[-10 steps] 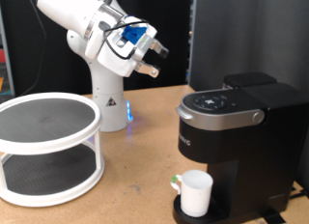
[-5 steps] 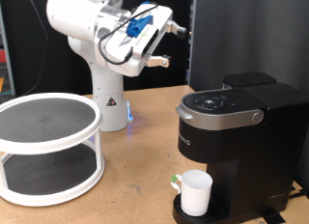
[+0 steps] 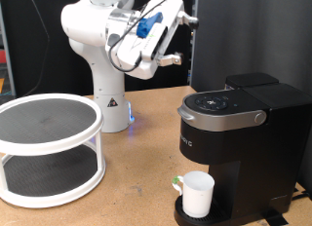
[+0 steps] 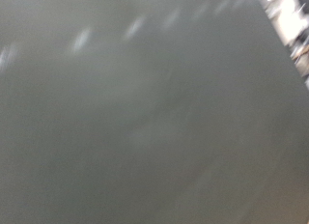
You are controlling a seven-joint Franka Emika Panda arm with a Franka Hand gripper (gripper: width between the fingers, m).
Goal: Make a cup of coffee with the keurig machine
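Note:
The keurig machine (image 3: 239, 129) is a matte black coffee maker at the exterior view's right, lid down, with a silver-grey handle and a round button panel on top. The cup (image 3: 198, 194), a small white mug with a green mark by its handle, stands on the drip tray under the spout. My gripper (image 3: 182, 39) is up in the air, above and to the left of the machine, well apart from it. Its fingers stand apart with nothing between them. The wrist view is a grey blur and shows no object.
A white two-tier round rack (image 3: 47, 148) with dark mesh shelves stands at the exterior view's left. The arm's white base (image 3: 109, 99) stands behind it on the wooden table (image 3: 146, 177). A dark panel rises behind the machine.
The gripper has risen and swung toward the exterior view's right, from above the arm's base to a spot nearer the machine's top. The cup and machine have not moved.

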